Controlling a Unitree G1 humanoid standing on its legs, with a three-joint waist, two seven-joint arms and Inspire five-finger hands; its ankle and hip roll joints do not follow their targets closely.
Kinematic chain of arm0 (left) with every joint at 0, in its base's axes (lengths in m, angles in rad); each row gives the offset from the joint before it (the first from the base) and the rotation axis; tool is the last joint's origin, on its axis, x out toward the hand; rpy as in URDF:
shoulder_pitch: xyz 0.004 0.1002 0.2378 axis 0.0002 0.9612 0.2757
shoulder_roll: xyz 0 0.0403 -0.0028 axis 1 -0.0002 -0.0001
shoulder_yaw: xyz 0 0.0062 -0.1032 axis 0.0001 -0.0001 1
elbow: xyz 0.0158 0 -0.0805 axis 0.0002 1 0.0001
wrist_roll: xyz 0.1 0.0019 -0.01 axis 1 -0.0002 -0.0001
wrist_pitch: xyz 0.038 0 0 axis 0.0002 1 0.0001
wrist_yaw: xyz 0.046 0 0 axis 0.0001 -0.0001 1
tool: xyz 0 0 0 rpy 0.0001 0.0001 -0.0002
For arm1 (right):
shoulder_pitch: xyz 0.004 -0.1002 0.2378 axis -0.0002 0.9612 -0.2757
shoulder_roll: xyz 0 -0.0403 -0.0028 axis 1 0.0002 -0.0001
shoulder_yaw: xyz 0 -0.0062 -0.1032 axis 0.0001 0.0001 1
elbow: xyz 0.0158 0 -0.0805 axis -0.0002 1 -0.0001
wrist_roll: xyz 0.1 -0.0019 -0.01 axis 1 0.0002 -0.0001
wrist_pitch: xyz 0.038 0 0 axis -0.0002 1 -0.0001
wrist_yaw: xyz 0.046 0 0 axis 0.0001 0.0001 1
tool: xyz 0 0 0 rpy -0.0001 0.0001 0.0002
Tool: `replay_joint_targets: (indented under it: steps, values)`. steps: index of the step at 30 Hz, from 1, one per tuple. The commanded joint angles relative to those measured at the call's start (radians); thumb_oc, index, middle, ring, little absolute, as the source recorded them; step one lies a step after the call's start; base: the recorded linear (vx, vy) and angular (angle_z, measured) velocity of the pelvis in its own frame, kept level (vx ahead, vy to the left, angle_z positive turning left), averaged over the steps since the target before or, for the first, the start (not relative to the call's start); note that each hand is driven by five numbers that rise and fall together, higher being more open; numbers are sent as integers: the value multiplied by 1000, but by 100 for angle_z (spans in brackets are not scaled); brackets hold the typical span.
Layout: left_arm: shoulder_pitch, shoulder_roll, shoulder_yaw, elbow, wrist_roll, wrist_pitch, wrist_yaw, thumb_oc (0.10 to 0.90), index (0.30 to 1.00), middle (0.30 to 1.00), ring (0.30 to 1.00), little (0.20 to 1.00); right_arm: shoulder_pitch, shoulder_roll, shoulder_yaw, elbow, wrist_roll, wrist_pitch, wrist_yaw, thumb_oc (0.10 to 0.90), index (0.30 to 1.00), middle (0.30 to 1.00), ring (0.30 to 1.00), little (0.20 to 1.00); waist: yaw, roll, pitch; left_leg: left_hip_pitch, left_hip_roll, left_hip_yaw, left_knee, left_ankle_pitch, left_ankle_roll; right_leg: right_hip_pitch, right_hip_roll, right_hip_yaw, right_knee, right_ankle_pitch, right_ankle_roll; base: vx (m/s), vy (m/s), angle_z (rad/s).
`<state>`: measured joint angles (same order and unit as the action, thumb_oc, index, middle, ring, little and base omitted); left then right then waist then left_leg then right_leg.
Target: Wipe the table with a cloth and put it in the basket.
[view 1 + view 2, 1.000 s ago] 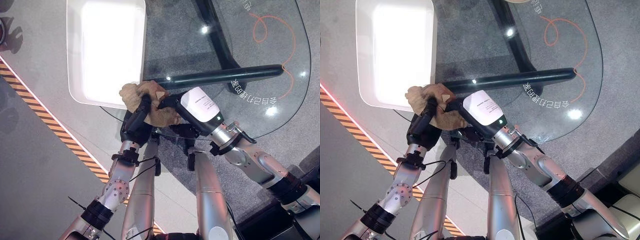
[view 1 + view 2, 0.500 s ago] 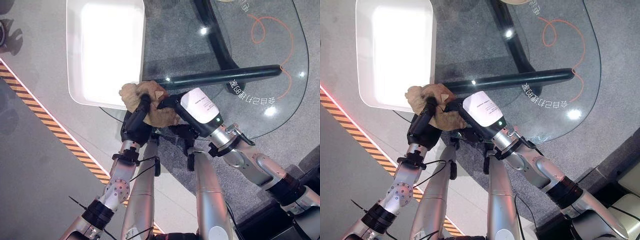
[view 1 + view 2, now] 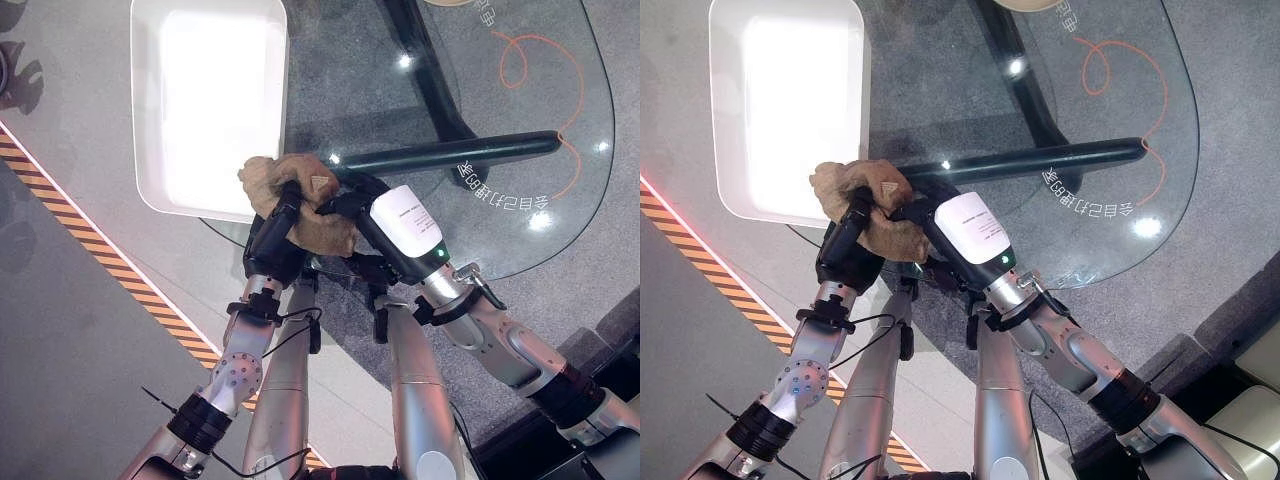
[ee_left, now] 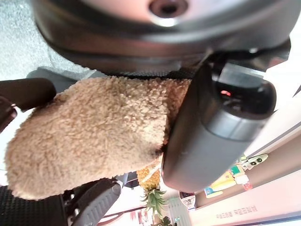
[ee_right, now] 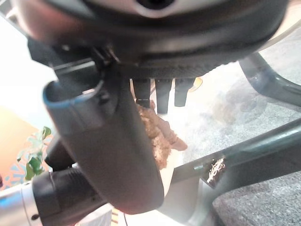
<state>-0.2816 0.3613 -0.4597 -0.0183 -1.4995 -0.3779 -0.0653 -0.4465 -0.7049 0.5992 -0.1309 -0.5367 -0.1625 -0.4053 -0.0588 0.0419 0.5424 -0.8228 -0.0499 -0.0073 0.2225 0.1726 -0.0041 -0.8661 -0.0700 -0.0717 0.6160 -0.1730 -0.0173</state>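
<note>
Cloth (image 3: 300, 205): bunched on glass table (image 3: 520, 220) edge beside white basket (image 3: 150, 150), clenched in left hand (image 3: 272, 240); right hand (image 3: 350, 205) letting go of it; basketing outstanding

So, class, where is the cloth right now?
The cloth sits at the glass table's near left edge, bunched between the left robot hand and right robot hand, just beside the white basket.
</note>
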Motion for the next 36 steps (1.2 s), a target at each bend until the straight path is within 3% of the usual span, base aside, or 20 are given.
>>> replay_joint_targets:
  steps: [1, 9, 15, 24, 32, 36]
  values:
    - [17, -28, -15, -227, 63, -15, -166, 100, 300, 300, 300, 200, -15, 15, -130, -75, 111, -15, -101, 800, 900, 900, 900, 900, -10, 9, -22, 49, -58, 72, 139, -176, 86, 76, 82, 58, -280, 212, 30, 0, 0, 0]
    - [51, -30, 18, -260, 78, -22, -217, 100, 300, 300, 300, 200, 60, 65, -212, -94, 213, -56, -157, 800, 900, 900, 900, 900, -15, 8, -22, 54, -54, 76, 136, -181, 86, 81, 84, 61, -280, 209, 27, 0, 0, 0]
    - [112, -12, 78, -340, 115, -64, -318, 100, 300, 300, 300, 200, 173, 111, -305, -117, 252, -109, -196, 800, 900, 900, 900, 900, -19, 15, -22, 52, -49, 80, 140, -187, 87, 84, 82, 61, -280, 204, 21, 6, 4, -3]
    - [175, 17, 169, -415, 185, -134, -381, 100, 300, 300, 300, 200, 284, 138, -380, -142, 295, -163, -203, 800, 900, 900, 900, 900, -17, 27, -22, 57, -49, 79, 139, -188, 88, 91, 83, 61, -279, 194, 11, 6, 6, -3]
    - [180, 46, 238, -451, 233, -190, -378, 100, 300, 300, 300, 200, 318, 142, -404, -153, 310, -163, -184, 800, 900, 900, 900, 900, -12, 33, -22, 54, -49, 74, 151, -192, 86, 93, 78, 56, -272, 182, 6, 0, 0, 0]
    - [176, 58, 295, -462, 379, -300, -252, 100, 300, 300, 300, 200, 330, 152, -387, -144, 321, -130, -120, 800, 900, 900, 900, 900, -4, 35, -22, 52, -50, 67, 155, -191, 85, 91, 80, 54, -262, 173, 2, 0, 0, 0]
